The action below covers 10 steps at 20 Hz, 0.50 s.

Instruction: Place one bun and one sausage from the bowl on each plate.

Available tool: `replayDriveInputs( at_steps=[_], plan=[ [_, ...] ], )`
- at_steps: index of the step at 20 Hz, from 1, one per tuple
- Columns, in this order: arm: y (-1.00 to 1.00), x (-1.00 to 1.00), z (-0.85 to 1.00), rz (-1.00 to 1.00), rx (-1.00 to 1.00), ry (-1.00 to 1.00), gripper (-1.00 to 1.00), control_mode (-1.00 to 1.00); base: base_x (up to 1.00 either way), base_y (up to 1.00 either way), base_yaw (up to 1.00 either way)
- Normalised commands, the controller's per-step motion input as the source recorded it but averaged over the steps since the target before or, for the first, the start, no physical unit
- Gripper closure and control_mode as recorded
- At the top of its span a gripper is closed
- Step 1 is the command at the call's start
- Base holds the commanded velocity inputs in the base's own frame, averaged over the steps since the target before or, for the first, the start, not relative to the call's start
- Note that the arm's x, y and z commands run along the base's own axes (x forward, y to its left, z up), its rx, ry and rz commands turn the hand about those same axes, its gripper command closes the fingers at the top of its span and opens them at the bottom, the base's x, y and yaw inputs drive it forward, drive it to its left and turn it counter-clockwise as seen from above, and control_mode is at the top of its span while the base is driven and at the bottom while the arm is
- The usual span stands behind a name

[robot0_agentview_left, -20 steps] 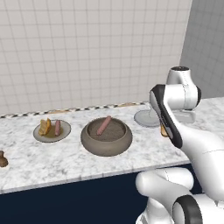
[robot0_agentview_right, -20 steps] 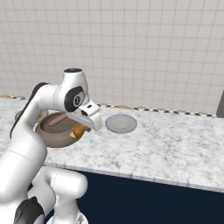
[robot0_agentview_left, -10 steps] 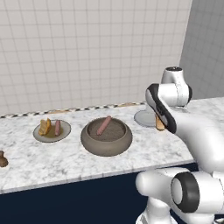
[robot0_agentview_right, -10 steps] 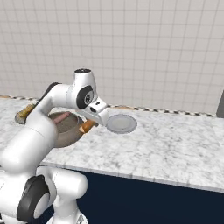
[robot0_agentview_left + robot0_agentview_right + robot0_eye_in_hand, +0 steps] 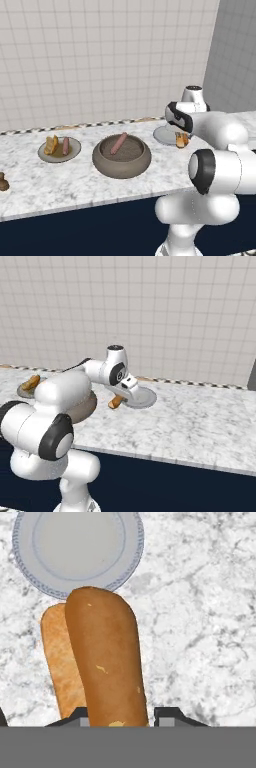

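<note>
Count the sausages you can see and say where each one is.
2: one sausage on the left plate beside a bun, one sausage leaning in the bowl. More may be hidden behind the arm.

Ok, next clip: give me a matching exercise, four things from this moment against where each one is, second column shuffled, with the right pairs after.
Things:
1. bun
2. sausage
3. pale grey plate
4. brown-centred plate

Places or states:
A. bare, nothing on it yet
B. lying in the bowl
C. clamped in the gripper, held above the counter beside a plate
D. at the left of the counter, already holding a bun and a sausage

Pairs: 1-C, 2-B, 3-A, 4-D
</note>
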Motion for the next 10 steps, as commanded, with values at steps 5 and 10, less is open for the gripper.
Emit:
replayDriveInputs(
  at_steps=[5,10],
  plan=[
    [-0.40,0.71,-0.28,0.00,0.05,0.03,1.00,-1.00,0.00,0.00,0.00],
    [-0.39,0.62,-0.25,0.00,0.04,0.01,1.00,-1.00,0.00,0.00,0.00]
  ],
)
